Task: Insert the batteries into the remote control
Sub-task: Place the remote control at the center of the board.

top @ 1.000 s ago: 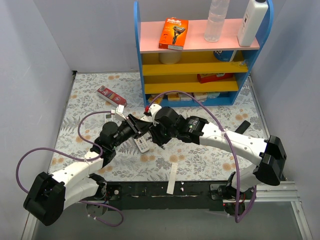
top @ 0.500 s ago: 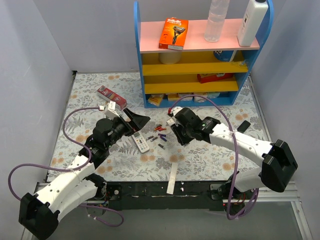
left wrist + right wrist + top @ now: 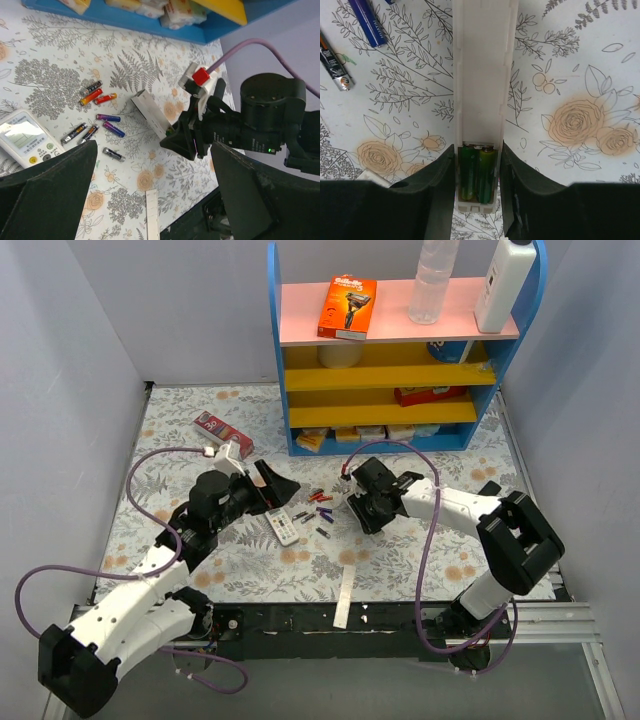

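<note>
My right gripper [image 3: 476, 152] is shut on the white remote control [image 3: 482, 70], its fingers [image 3: 432, 195] pressing both long sides just above the mat. The remote's back faces up and the compartment is uncovered, with two green batteries [image 3: 477, 172] lying side by side inside. From above, this gripper [image 3: 362, 504] sits right of centre. Several loose batteries [image 3: 318, 506], red, blue and black, lie scattered on the floral mat; the left wrist view shows them [image 3: 100, 112] too. My left gripper [image 3: 276, 486] hovers left of them, jaws wide open and holding nothing.
A second white remote [image 3: 283, 527] with a screen lies on the mat beside the loose cells. A red box [image 3: 222, 430] lies at the back left. The blue shelf unit [image 3: 400, 350] stands at the back. A white strip [image 3: 345, 597] lies near the front edge.
A second ago both grippers met over the mat's middle. The left gripper has since opened and drawn back left. The right one has moved right with the remote.
</note>
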Motion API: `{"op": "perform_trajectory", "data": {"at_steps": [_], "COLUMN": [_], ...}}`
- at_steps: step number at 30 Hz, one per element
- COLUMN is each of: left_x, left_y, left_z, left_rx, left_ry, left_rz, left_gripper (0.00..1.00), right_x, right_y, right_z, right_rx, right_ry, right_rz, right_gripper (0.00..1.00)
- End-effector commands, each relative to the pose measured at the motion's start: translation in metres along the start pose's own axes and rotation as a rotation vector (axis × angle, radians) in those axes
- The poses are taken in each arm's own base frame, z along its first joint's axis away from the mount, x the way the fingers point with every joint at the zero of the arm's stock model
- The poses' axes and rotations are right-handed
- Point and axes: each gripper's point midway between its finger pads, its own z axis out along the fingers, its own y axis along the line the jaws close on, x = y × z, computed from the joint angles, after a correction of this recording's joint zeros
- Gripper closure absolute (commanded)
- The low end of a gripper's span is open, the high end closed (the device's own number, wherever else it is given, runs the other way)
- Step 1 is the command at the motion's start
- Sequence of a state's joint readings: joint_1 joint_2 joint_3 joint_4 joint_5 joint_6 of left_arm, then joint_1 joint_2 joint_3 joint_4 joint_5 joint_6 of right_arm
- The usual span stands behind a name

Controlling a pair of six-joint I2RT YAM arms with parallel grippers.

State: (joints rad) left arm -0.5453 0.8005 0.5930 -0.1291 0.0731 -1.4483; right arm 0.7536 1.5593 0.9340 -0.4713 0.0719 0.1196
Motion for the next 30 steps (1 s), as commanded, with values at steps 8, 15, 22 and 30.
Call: {"op": "perform_trajectory", "data": {"at_steps": [8,15,22,30], "left_x": [0.053,0.097,0.138,0.198], "left_y": [-0.014,-0.013,-0.012,-0.018], "left_z": [0.018,0.023,0.023,0.025], "left_rx": [0.009,-0.070,-0.185,-0.346], "left_ry": [0.294,0.429,0.540,0.657], "left_rz": [0.040,0.066,0.122,0.269], "left_gripper": [0.02,0.02,0.02,0.02], "right_x": [0.010,0.005,-0.013,-0.029], "right_y": [-0.003,0.000,-0.008,-0.066], "right_z": [0.018,0.007,-0.025,-0.092], "right_rx": [-0.007,-0.031,-0.005,0.215], "right_ry": [0.032,-0.009,-0.121,-0.334], "right_rz": [-0.005,-0.018,0.044,0.301], "right_gripper": [0.60,0.43,0.21,0.15]}}
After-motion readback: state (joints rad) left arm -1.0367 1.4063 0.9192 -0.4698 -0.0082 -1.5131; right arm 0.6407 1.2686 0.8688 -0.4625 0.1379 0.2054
